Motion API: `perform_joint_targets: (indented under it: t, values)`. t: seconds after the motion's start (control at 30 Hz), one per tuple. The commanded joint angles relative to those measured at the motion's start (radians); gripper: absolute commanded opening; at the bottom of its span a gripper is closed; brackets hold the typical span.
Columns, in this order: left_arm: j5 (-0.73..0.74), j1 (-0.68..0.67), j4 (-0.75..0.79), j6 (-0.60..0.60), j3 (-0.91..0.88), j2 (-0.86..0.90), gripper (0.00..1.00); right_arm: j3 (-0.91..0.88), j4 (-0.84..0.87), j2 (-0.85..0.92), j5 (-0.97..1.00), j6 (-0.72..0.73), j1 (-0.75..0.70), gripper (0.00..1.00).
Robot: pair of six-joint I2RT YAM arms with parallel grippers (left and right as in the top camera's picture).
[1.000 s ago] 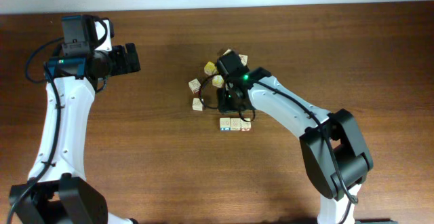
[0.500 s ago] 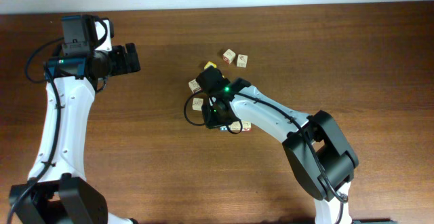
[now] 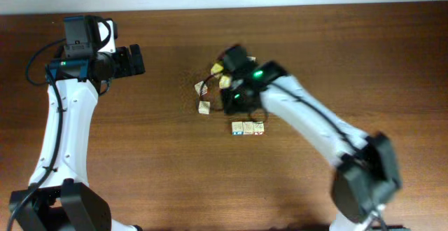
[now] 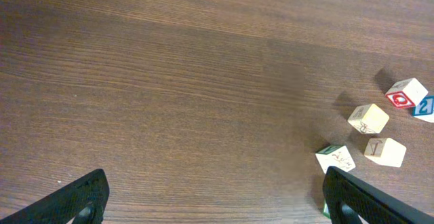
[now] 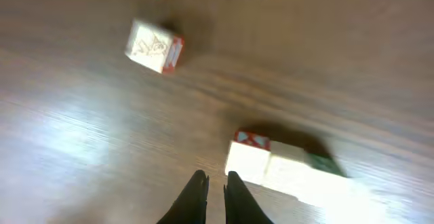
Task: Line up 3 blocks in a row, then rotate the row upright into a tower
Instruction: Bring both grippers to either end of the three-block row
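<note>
The blocks (image 3: pixel 248 127) lie on the broad brown table (image 3: pixel 364 49), three cream cubes touching side to side in a short row. The right arm (image 3: pixel 315 126) slants across the table toward that row; the left arm (image 3: pixel 59 133) stands well apart from it. The right gripper (image 5: pixel 215 183) hangs just beside the row, jaws pinched almost together with nothing between them. The left gripper (image 4: pixel 213 176), far from the row, is spread wide and empty. Loose cubes (image 3: pixel 204 107) lie near the row, with a yellow-topped cube (image 3: pixel 218 68) further off.
</note>
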Motion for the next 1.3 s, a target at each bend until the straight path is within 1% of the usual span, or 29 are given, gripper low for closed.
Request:
perform_joint_targets:
  t: [0.0,0.03,0.1,0.17,0.23,0.27,0.3,0.33,0.37,0.4,0.43,0.57,0.67,0.73,0.77,0.8,0.87,0.97,1.07,1.27]
  values:
    - [-0.006,0.002,0.002,-0.014,0.018,0.003,0.99,0.018,-0.087,-0.116,0.004,-0.046,-0.135,0.11]
    - [0.002,0.002,0.002,-0.014,0.018,0.003,0.99,0.017,-0.105,-0.119,-0.002,-0.061,-0.164,0.11]
    - [0.159,0.002,-0.045,-0.014,0.018,0.003,0.99,-0.002,-0.144,-0.118,-0.036,-0.13,-0.269,0.11]
    - [0.209,0.002,-0.1,-0.013,0.018,0.003,0.99,-0.033,-0.153,-0.118,-0.193,-0.214,-0.379,0.11]
    - [0.266,0.001,-0.122,-0.014,0.016,0.007,0.99,-0.062,-0.15,-0.118,-0.27,-0.238,-0.444,0.11]
    - [0.272,-0.003,-0.131,-0.013,0.016,0.01,1.0,-0.078,-0.151,-0.118,-0.294,-0.251,-0.46,0.11]
    - [0.272,-0.014,-0.138,-0.014,0.013,0.015,0.65,-0.105,-0.144,-0.118,-0.297,-0.251,-0.467,0.11]
    - [0.269,-0.039,-0.14,-0.014,0.002,0.02,0.19,-0.15,-0.12,-0.118,-0.299,-0.25,-0.467,0.11]
    - [0.269,-0.057,-0.14,-0.014,-0.007,0.024,0.04,-0.183,-0.096,-0.118,-0.313,-0.25,-0.466,0.11]
    - [0.267,-0.092,-0.138,-0.014,-0.024,0.032,0.0,-0.214,-0.073,-0.118,-0.33,-0.249,-0.466,0.11]
    - [0.267,-0.126,-0.132,-0.014,-0.045,0.039,0.0,-0.275,-0.021,-0.119,-0.355,-0.241,-0.466,0.11]
    - [0.267,-0.253,-0.102,-0.025,-0.114,0.095,0.0,-0.411,0.126,-0.119,-0.385,-0.184,-0.465,0.11]
    - [0.268,-0.346,-0.012,-0.081,-0.19,0.158,0.0,-0.45,0.195,-0.119,-0.383,-0.158,-0.441,0.11]
    - [0.269,-0.398,0.031,-0.088,-0.208,0.203,0.0,-0.479,0.249,-0.118,-0.375,-0.113,-0.422,0.11]
    - [0.268,-0.419,0.037,-0.1,-0.208,0.22,0.0,-0.489,0.26,-0.118,-0.368,-0.098,-0.417,0.1]
    - [0.268,-0.437,0.041,-0.119,-0.208,0.233,0.0,-0.498,0.264,-0.118,-0.352,-0.075,-0.412,0.05]
    - [0.268,-0.451,0.045,-0.126,-0.208,0.237,0.0,-0.509,0.279,-0.118,-0.353,-0.072,-0.412,0.04]
    - [0.267,-0.453,0.044,-0.182,-0.208,0.239,0.0,-0.55,0.34,-0.118,-0.354,-0.06,-0.412,0.05]
    - [0.267,-0.464,0.045,-0.185,-0.209,0.245,0.0,-0.594,0.407,-0.118,-0.362,-0.05,-0.412,0.04]
    - [0.268,-0.499,0.074,-0.193,-0.243,0.245,0.0,-0.633,0.451,-0.117,-0.362,-0.05,-0.41,0.05]
